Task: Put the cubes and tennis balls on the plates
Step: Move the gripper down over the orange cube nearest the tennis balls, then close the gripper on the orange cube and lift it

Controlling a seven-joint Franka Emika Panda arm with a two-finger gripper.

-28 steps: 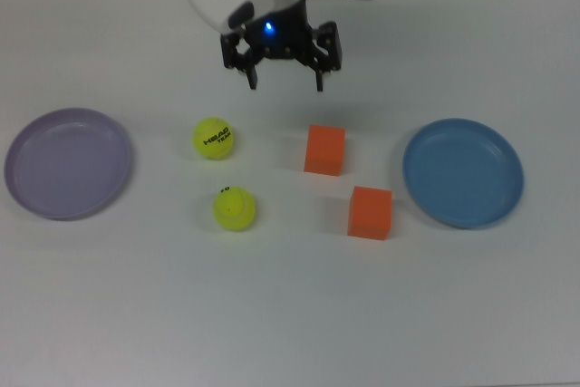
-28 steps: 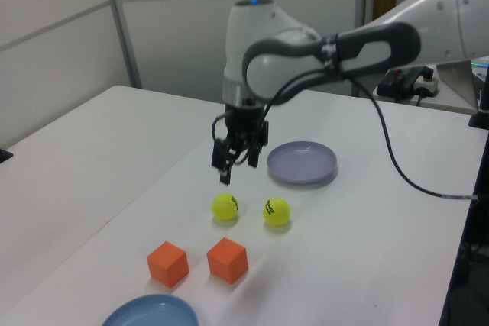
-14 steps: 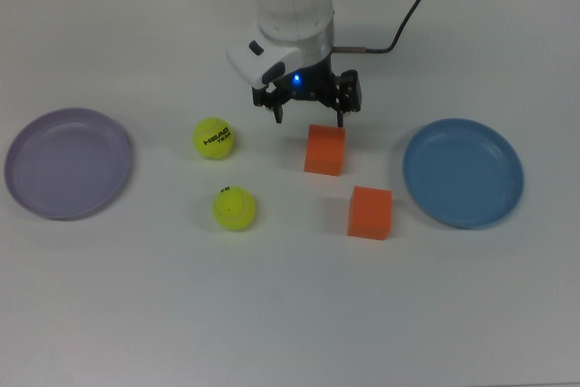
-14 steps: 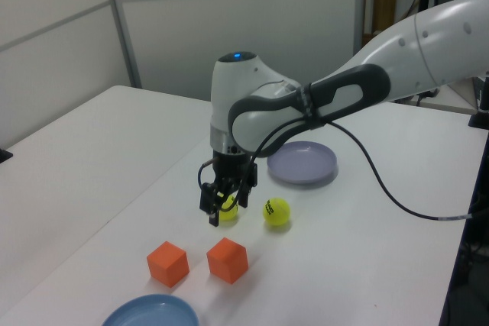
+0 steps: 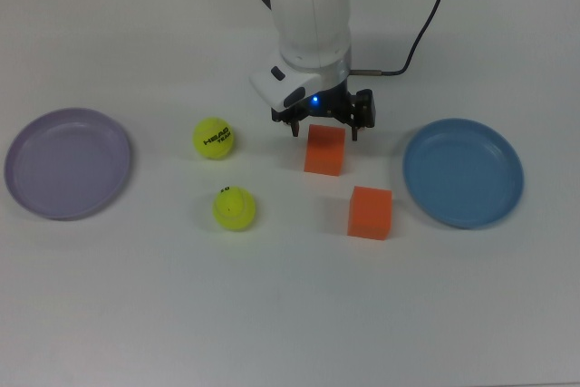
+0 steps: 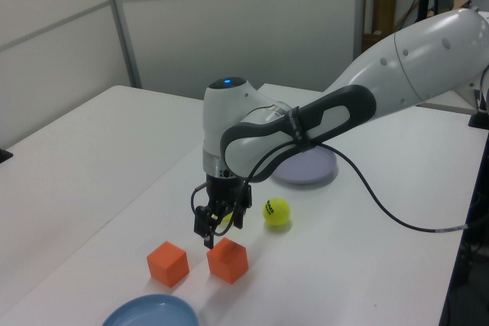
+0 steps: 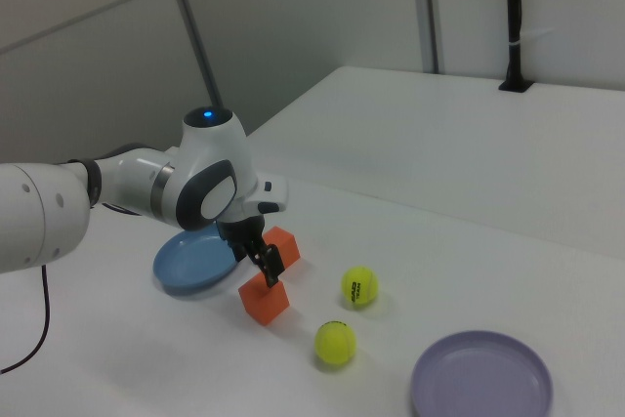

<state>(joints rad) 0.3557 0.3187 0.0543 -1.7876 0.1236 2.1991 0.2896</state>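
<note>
Gripper [image 5: 323, 128] spread open, empty, poised just above the cube [image 5: 324, 150] nearest it, fingers still above the top. Second cube [image 5: 370, 213] close by, between that first cube and the blue plate [image 5: 463, 172]. Probably light, rigid, matte; best pinched across two flat opposite faces, centred.

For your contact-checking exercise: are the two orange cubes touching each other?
Apart. In the top view, bare white table shows between the upper cube and the lower cube; the left view shows the gap too.
</note>
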